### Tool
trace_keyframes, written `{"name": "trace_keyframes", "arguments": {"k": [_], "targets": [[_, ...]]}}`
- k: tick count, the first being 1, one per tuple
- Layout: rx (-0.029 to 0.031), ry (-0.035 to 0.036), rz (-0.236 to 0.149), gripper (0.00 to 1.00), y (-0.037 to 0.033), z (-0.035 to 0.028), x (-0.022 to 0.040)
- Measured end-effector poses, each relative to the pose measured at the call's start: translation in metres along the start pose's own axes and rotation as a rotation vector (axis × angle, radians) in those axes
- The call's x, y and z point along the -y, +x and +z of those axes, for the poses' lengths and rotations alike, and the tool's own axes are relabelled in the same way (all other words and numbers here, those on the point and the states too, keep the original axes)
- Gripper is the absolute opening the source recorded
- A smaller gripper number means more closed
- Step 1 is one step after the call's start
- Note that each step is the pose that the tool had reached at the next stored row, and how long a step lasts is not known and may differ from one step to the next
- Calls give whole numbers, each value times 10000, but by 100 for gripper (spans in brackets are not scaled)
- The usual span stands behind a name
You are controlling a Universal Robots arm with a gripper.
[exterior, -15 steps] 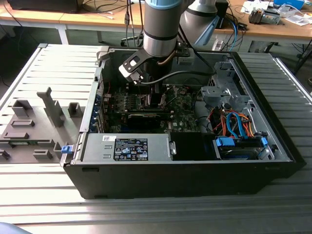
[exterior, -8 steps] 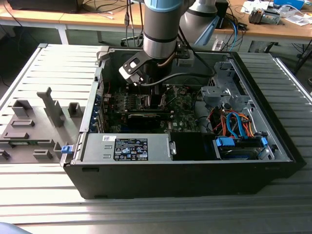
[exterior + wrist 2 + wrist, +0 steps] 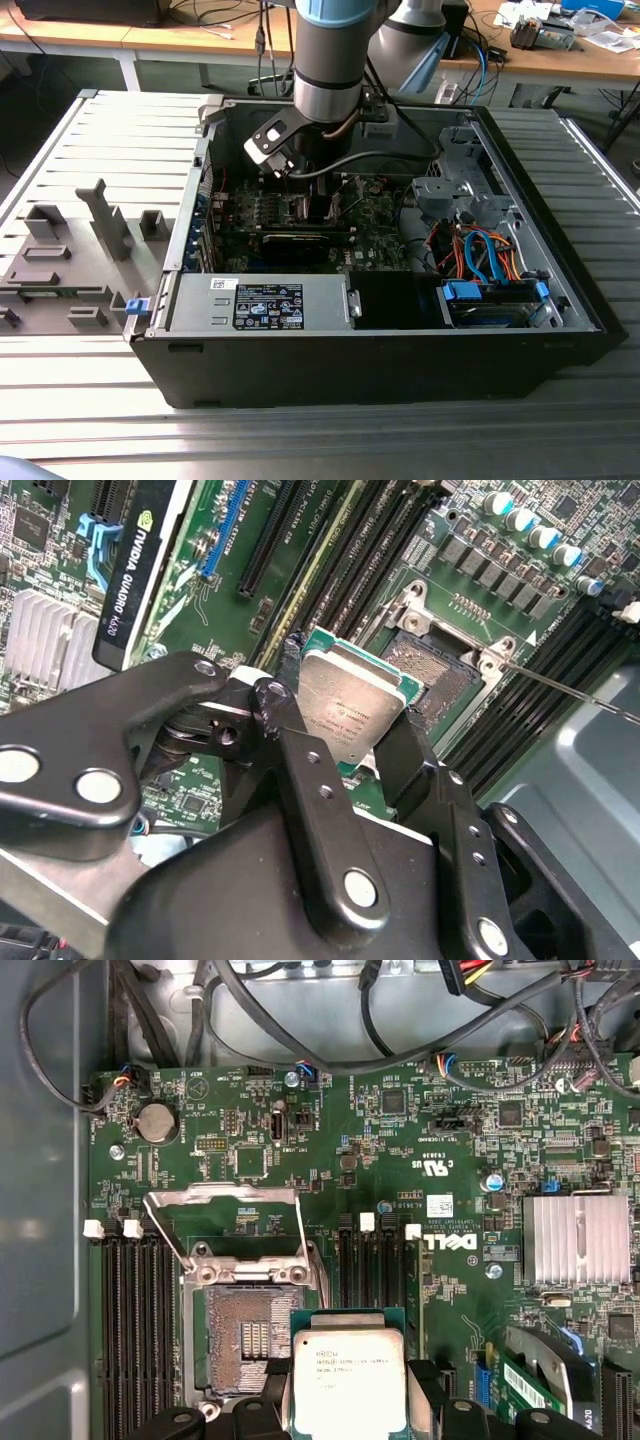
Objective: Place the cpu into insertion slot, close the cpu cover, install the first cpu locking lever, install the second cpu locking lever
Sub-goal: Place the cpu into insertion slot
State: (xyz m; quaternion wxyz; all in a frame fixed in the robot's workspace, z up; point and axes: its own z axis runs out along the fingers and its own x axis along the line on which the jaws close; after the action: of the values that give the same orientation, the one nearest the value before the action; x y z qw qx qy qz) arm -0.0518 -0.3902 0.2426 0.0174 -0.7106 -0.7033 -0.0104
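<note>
The black linkage of the gripper [image 3: 345, 725] was seen closest in the second wrist view, its two fingers clamped on opposite edges of the cpu [image 3: 352, 702]. The chip was held silver top up, with its green border visible around the lid. In the first wrist view the cpu [image 3: 348, 1380] was carried above the motherboard [image 3: 450, 1160], just beside the insertion slot [image 3: 245, 1335] and overlapping one edge of it, not yet seated. The socket's contact field was exposed, and the cpu cover [image 3: 220, 1193] was swung up and back from it. A thin metal lever rod [image 3: 570, 685] was seen running out from one corner of the socket. Rows of black memory slots [image 3: 135, 1330] were found on either side, a finned heat sink [image 3: 578, 1240] further off, and a black graphics card [image 3: 145, 570] beyond. In the exterior view the arm [image 3: 330, 60] was reached down into the open computer case [image 3: 400, 350].

For a good placement, the chip would probably need to be squared to the socket rim and centred over it before being lowered. A flat, straight descent is judged safest, since any sideways slide could bend the contacts. The grip should be kept firm until the chip is fully supported, and the fingers kept clear of the raised cover.
</note>
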Motion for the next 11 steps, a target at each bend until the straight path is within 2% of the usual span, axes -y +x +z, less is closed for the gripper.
{"name": "trace_keyframes", "arguments": {"k": [11], "targets": [[0, 0, 0, 54, 2, 36, 0]]}}
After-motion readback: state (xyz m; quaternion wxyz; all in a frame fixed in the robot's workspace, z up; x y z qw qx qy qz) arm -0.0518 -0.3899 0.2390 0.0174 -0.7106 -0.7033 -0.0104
